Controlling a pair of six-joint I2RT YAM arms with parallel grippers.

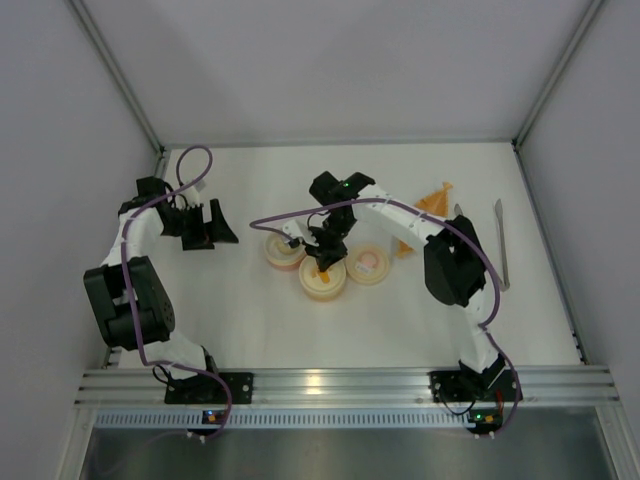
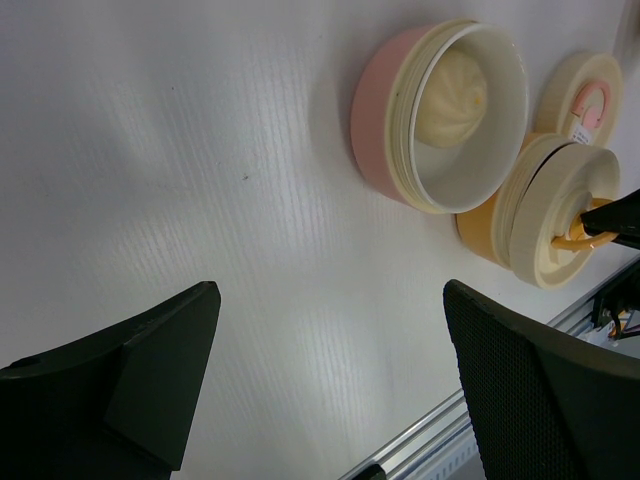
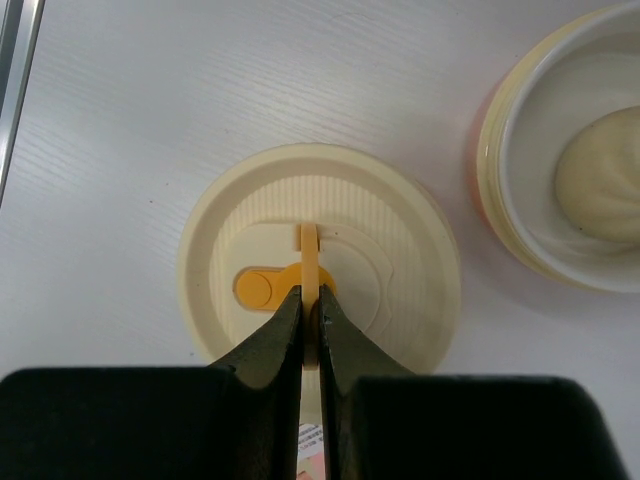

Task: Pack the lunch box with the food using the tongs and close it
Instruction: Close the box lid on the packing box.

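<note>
Your right gripper has its jaws pressed together on the thin yellow-orange strap handle. The handle stands up from the ribbed cream lid that sits on the orange tub. Just beside it, the round pink tub stands open. Its smooth cream liner holds the pale beige ball, a soft-looking domed lump resting at the bottom. A second lid, round and cream with a curved pink handle, lies flat on the table next to both tubs. Your left gripper hovers well to the left of the tubs, its broad black jaws spread wide with nothing between them. One inner face shows a fine dimpled texture. The tongs, slim silver metal in a narrow V, lie near the table's right edge, apart from either arm. The orange leaf-shaped dish lies between them and the tubs. The table is matte white with fine ribbing.
</note>
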